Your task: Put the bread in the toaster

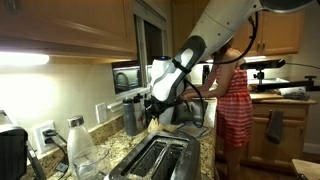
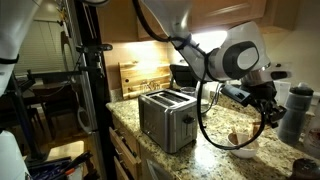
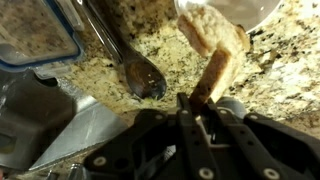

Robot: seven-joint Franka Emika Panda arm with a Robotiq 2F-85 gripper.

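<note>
The stainless-steel toaster [image 1: 152, 158] [image 2: 168, 118] stands on the granite counter, its two slots showing. In the wrist view my gripper [image 3: 198, 103] is shut on the lower edge of a tan slice of bread [image 3: 214, 72], which stands up from the jaws. A white bowl [image 3: 255, 10] stands just beyond it. In both exterior views the gripper [image 1: 152, 118] [image 2: 268, 115] hangs beside the toaster, over the counter.
A metal spoon [image 3: 140, 75] and a blue-rimmed plastic container [image 3: 35, 35] lie on the counter. A glass bottle [image 1: 80, 145], a black appliance [image 1: 10, 150], a dark tumbler [image 2: 295, 112] and a wooden board [image 2: 135, 75] stand around. A person [image 1: 235, 100] stands behind.
</note>
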